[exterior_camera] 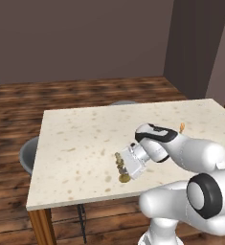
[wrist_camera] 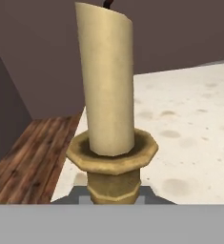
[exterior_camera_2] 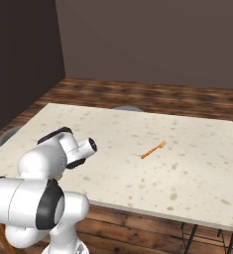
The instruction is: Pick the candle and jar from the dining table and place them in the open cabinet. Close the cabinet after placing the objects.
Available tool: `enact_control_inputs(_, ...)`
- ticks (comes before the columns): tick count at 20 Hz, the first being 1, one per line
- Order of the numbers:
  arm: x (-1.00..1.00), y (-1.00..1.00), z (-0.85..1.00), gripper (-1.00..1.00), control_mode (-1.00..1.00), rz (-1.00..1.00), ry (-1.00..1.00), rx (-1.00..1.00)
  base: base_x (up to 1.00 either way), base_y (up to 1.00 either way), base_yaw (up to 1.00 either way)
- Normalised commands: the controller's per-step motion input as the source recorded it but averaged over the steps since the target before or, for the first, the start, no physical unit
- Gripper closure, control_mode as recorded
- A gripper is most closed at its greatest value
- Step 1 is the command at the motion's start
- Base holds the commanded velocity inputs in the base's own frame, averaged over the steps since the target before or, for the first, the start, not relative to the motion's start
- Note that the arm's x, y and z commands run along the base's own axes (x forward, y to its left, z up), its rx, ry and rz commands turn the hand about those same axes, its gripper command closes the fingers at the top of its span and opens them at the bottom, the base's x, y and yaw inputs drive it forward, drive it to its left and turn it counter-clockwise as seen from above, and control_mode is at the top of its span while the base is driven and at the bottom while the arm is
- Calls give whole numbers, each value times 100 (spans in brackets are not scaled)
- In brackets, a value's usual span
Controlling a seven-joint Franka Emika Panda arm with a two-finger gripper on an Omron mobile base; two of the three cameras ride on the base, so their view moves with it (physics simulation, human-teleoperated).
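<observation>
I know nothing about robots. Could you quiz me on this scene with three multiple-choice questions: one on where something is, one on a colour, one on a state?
1. Where is the candle?
A. On the floor
B. At the dining table's near edge, by the gripper
C. At the table's far edge

2. What colour is the candle's holder?
A. Brass-gold
B. Red
C. Blue

3. How is the orange utensil placed?
A. Standing upright
B. Held by the arm
C. Lying flat on the table

Answers: B, the left base view shows it at the near edge; A, the hand view shows golden metal; C, it lies flat, apart from the arm.
</observation>
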Motion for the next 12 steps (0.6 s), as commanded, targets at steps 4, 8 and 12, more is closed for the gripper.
enact_control_inputs(4, -41, -3, 35, 100, -100, 0, -6, 12, 0, 0, 0)
enact_control_inputs(8, -34, -5, 45, 100, -100, 0, -8, 7, 0, 0, 0)
enact_control_inputs(12, -14, -13, 65, 100, -100, 0, -6, 3, 0, 0, 0)
